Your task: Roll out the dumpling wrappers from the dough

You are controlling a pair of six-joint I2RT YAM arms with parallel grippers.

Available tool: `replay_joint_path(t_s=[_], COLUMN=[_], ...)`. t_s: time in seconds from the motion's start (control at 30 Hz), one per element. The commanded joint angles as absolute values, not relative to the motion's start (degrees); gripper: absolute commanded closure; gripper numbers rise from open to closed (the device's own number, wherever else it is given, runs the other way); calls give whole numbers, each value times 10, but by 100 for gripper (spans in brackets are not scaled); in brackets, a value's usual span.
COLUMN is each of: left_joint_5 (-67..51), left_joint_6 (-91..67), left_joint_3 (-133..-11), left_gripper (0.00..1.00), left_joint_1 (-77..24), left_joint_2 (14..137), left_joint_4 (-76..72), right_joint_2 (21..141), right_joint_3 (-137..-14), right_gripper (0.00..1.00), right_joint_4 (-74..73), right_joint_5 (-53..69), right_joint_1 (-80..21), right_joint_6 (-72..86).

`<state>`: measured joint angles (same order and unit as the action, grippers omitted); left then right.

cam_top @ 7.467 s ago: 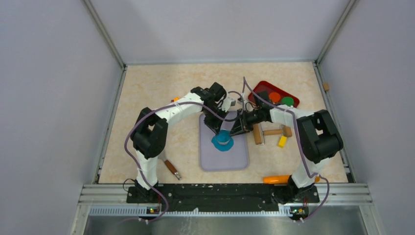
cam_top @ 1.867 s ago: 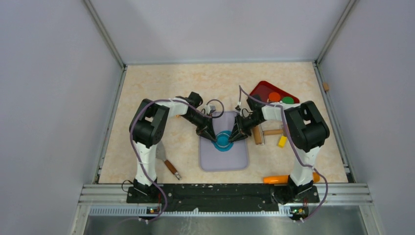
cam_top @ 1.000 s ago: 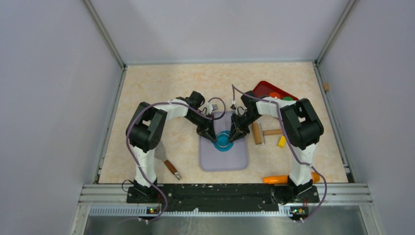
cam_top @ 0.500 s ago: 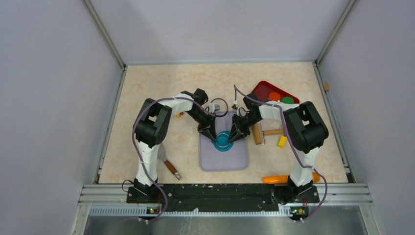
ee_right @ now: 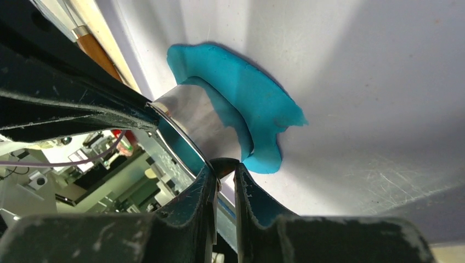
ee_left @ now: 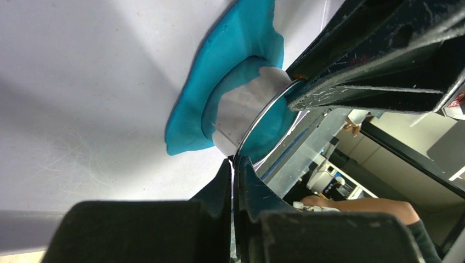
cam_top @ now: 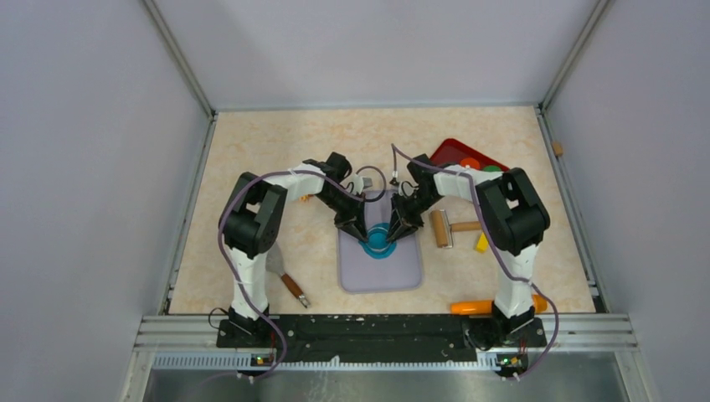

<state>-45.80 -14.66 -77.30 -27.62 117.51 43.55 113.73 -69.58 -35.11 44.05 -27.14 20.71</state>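
The dough (ee_right: 257,109), a flattened teal patch, lies at the centre of the lavender mat (cam_top: 381,275). A metal ring cutter (ee_left: 247,104) stands pressed into it. The left gripper (ee_left: 234,161) is pinched onto the cutter's rim on the mat's left side. The right gripper (ee_right: 222,167) is clamped on the opposite rim.

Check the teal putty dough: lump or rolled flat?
Flat: the teal putty dough lies as a thin irregular patch on the lavender mat, a shiny metal ring standing in it.
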Motion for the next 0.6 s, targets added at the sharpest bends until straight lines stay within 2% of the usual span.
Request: replay_joint_path(t_s=[0.0, 0.3, 0.57], left_joint_5=[-280, -284, -259], left_joint_6=[-99, -84, -69], left_joint_3=[-705, -715, -782], left_gripper=[100, 100, 100], left_joint_1=[-313, -314, -289], left_joint_2=[1201, 1204, 1248], left_joint_4=[327, 356, 373], right_joint_2=[1214, 1254, 1218], right_joint_3=[-749, -808, -746], right_gripper=[100, 100, 100], right_joint_4=[-234, -254, -251], right_joint_5=[289, 296, 316], right_joint_1=[-289, -289, -291], right_joint_6=[175, 150, 164])
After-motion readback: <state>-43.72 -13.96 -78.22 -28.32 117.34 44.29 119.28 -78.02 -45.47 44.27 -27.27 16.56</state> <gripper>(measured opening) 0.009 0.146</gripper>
